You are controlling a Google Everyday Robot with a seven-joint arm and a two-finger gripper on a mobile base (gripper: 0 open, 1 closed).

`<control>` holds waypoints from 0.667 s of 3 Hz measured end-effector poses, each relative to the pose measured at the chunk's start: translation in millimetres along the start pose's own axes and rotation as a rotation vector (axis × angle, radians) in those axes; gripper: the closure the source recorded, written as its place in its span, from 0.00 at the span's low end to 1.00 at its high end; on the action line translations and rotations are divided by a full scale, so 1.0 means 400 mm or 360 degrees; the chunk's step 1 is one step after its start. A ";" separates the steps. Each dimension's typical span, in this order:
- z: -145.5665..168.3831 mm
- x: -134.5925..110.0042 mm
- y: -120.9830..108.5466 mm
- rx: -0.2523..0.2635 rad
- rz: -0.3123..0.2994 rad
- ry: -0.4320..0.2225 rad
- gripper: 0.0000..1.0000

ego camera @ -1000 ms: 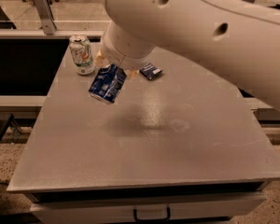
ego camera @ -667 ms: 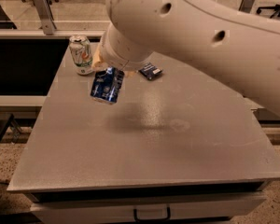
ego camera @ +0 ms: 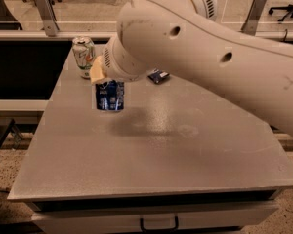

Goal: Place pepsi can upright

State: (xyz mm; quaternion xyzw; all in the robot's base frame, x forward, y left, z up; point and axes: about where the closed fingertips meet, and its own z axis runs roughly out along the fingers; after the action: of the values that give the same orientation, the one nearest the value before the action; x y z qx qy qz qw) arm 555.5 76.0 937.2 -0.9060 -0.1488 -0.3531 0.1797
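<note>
The pepsi can (ego camera: 110, 96), dark blue with white print, stands upright at the left middle of the grey table (ego camera: 185, 150), at or just above its surface. My gripper (ego camera: 106, 82) is on the can's top end, mostly hidden under my big white arm (ego camera: 195, 48). One pale yellow finger (ego camera: 97, 73) shows at the can's upper left. The gripper holds the can from above.
A white-and-green can (ego camera: 83, 56) stands upright at the table's back left, close behind the pepsi can. A flat dark blue packet (ego camera: 158, 76) lies at the back middle. A drawer handle (ego camera: 158, 224) is below the table's front edge.
The pepsi can was tilted in the air in my gripper; it has turned upright and come down towards the table. My arm's wrist has rotated with it.
</note>
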 end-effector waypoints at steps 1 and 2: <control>0.014 0.003 -0.006 0.0038 -0.0180 0.0127 1.00; 0.024 0.007 -0.018 0.0091 -0.0317 0.0271 1.00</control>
State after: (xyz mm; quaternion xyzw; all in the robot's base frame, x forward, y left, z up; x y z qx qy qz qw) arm 560.4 86.8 934.2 -0.8480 -0.2324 -0.4403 0.1815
